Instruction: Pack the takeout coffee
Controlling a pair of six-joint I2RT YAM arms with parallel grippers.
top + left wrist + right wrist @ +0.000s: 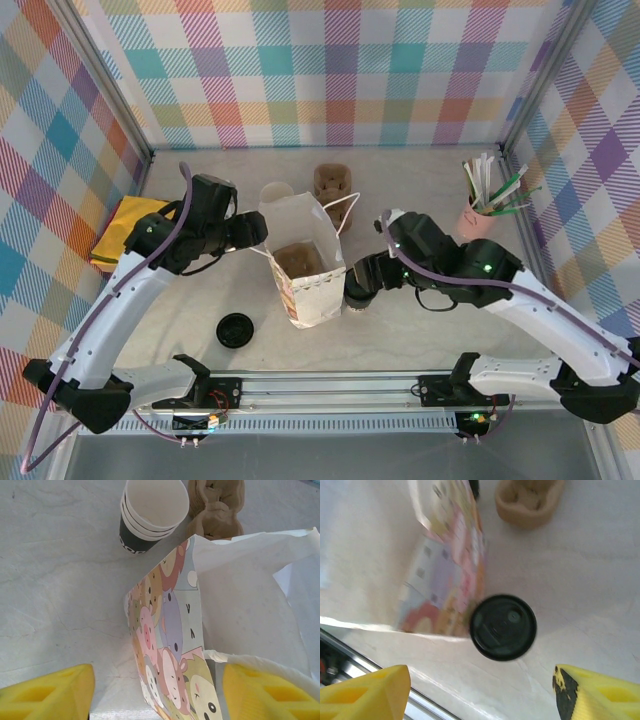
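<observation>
Nearest, the arms' mounting rail (330,385); beyond it, a pale marbled table (420,170) inside plaid walls (330,70). Left gripper (160,692) — spread wide, astride the rim of the cartoon paper bag (170,630), clamping nothing. Right gripper (482,695) gapes empty above the takeout coffee (503,627), standing just outside the bag — packing not yet done, I judge.

Nothing clear enough to read. White letters on the dark band of the stacked cups (150,515), cut off. Raised marks on the takeout coffee (503,627) lid, too blurred.
</observation>
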